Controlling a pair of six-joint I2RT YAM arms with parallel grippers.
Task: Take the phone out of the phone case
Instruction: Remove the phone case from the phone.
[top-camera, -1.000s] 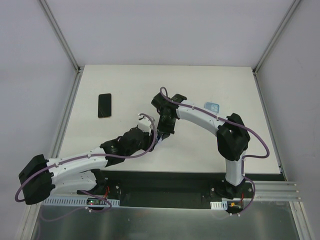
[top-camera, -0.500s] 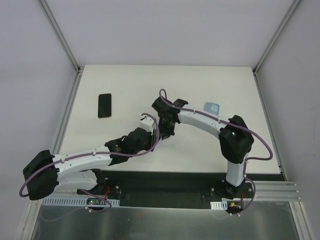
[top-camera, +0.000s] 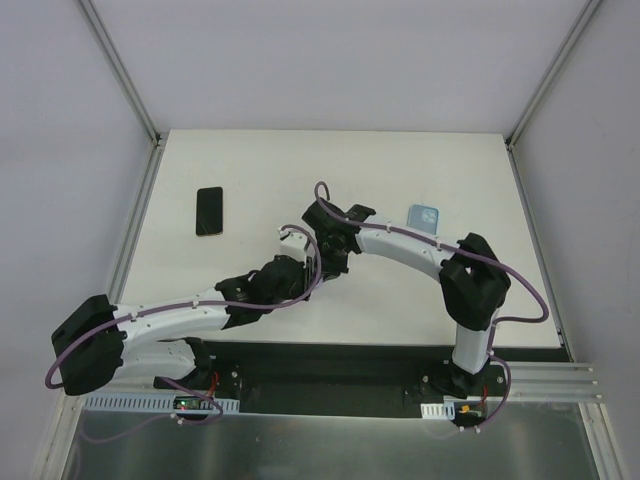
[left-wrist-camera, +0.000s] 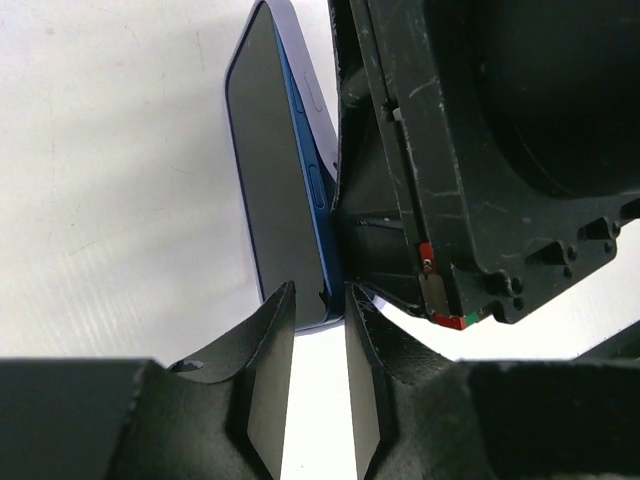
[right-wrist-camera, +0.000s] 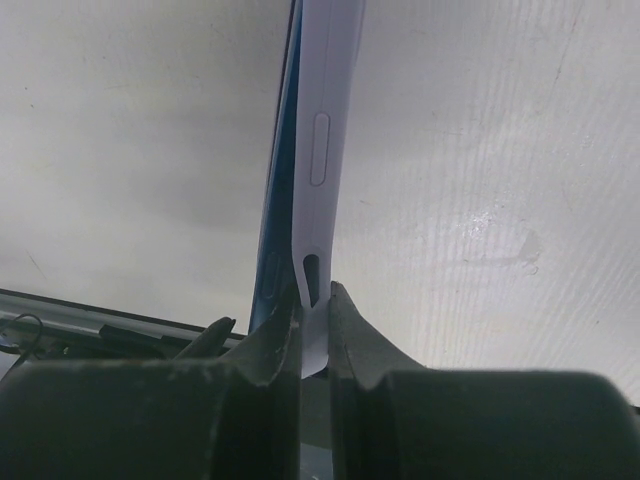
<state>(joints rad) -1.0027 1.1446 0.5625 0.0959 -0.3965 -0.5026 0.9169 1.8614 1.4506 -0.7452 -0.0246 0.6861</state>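
The phone (left-wrist-camera: 275, 170) lies against the phone case (right-wrist-camera: 325, 120), its long axis pointing away from the left gripper (left-wrist-camera: 320, 300), which is still part open around its near corner. The right gripper (right-wrist-camera: 313, 305) is closed tight on the case's edge.

No legible txt, labels, brands or nos. in any view. Small board w/ red+green bits (top-camera: 186, 403) by left arm base: markings too small to read. Screen of phone (left-wrist-camera: 270, 180) dark, no chars.
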